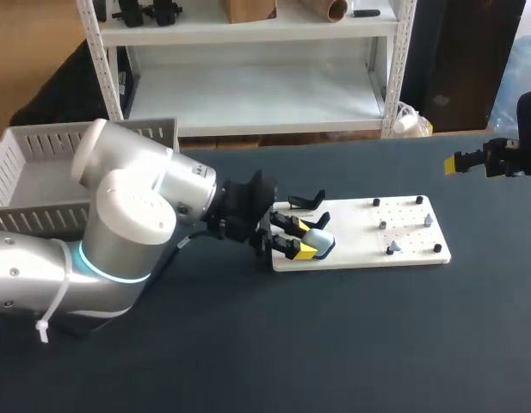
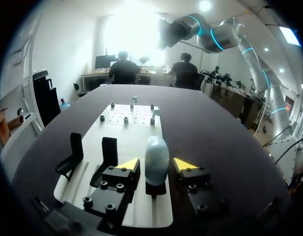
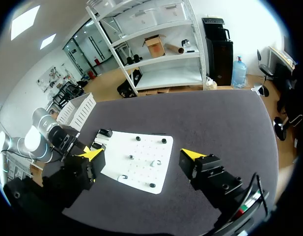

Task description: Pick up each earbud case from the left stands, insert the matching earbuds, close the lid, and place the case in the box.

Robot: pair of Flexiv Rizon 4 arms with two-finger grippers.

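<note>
A pale blue earbud case (image 2: 156,153) stands upright on a black stand at the near left corner of the white board (image 1: 368,232). My left gripper (image 2: 156,165) straddles it, open, with a narrow gap between each yellow tip and the case (image 1: 324,242). Two more black stands (image 2: 72,155) beside it hold nothing. Small pale earbuds (image 1: 427,219) sit among black pegs on the board's right half. My right gripper (image 3: 142,155) hangs wide open and holds nothing, high over the table's far right side (image 1: 472,162), well away from the board (image 3: 141,162).
A grey slatted box (image 1: 41,172) stands at the back left, behind my left arm (image 1: 127,215). Dark table surface lies bare in front of the board and to its right.
</note>
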